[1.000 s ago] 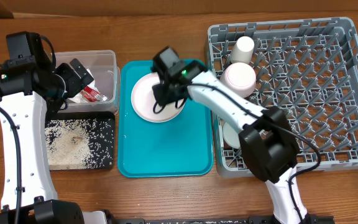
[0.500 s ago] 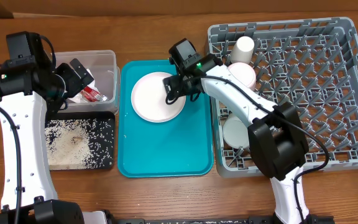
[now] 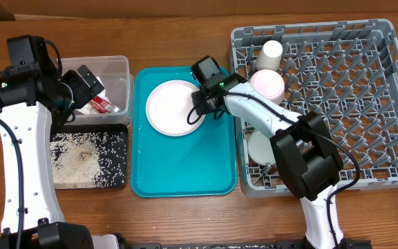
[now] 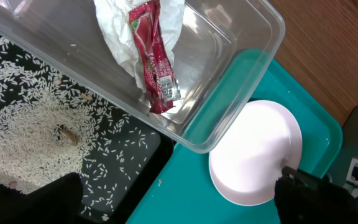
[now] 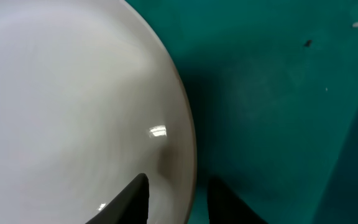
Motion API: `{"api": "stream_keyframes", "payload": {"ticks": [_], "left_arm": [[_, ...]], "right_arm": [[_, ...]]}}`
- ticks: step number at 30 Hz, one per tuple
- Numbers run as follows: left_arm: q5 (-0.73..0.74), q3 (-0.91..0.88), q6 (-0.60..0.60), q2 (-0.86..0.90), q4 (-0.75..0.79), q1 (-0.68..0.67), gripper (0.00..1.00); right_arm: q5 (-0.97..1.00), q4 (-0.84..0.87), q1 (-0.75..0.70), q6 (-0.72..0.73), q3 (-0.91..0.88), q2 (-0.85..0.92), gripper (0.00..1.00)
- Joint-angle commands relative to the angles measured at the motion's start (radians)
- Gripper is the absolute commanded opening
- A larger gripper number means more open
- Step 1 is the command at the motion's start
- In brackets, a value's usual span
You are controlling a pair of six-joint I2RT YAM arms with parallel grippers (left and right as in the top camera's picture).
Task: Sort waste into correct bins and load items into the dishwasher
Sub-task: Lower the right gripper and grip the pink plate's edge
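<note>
The pale plate (image 3: 173,107) lies flat on the teal tray (image 3: 185,166). My right gripper (image 3: 200,111) is at its right rim, open: one finger stands over the plate (image 5: 73,106), the other over the tray, a narrow gap between them (image 5: 179,180). My left gripper (image 3: 83,81) hangs wide open above the clear tub (image 3: 119,66), holding nothing (image 4: 179,208). The tub holds a crumpled napkin (image 4: 114,25) and a red sauce packet (image 4: 154,59). Rice (image 3: 74,159) covers the black tray (image 3: 119,138). The grey dish rack (image 3: 337,104) holds a cup (image 3: 271,54) and two bowls (image 3: 267,86).
The second bowl (image 3: 258,146) sits under my right arm at the rack's left wall. The tub and black tray stand side by side left of the teal tray. A few rice grains lie on the teal tray's edge (image 4: 160,182).
My right gripper has moved from over the plate's middle to its right rim, its jaws widening and then narrowing. The left arm has stayed still.
</note>
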Motion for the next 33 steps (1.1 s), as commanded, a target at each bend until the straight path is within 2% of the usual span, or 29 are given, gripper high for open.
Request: {"api": "stream_keyframes", "payload": {"ticks": [1,4,14,23,25,28,33], "left_arm": [[0.000,0.014,-0.010,-0.017,0.002,-0.002,1.00],[0.000,0.014,-0.010,-0.017,0.002,-0.002,1.00],[0.000,0.014,-0.010,-0.017,0.002,-0.002,1.00],[0.000,0.014,-0.010,-0.017,0.002,-0.002,1.00],[0.000,0.014,-0.010,-0.017,0.002,-0.002,1.00],[-0.001,0.014,-0.010,-0.017,0.002,-0.002,1.00],[0.000,0.014,-0.010,-0.017,0.002,-0.002,1.00]], "right_arm": [[0.018,0.011,0.003,0.002,-0.010,-0.024,0.26],[0.007,0.008,0.006,0.003,-0.010,-0.024,0.19],[0.008,0.016,0.031,0.005,-0.031,-0.024,0.14],[0.007,0.069,0.031,0.006,-0.077,-0.024,0.14],[0.007,0.075,0.031,0.006,-0.077,-0.024,0.05],[0.009,0.083,0.033,0.005,-0.058,-0.027,0.04],[0.165,0.002,0.031,0.004,0.042,-0.092,0.04]]}}
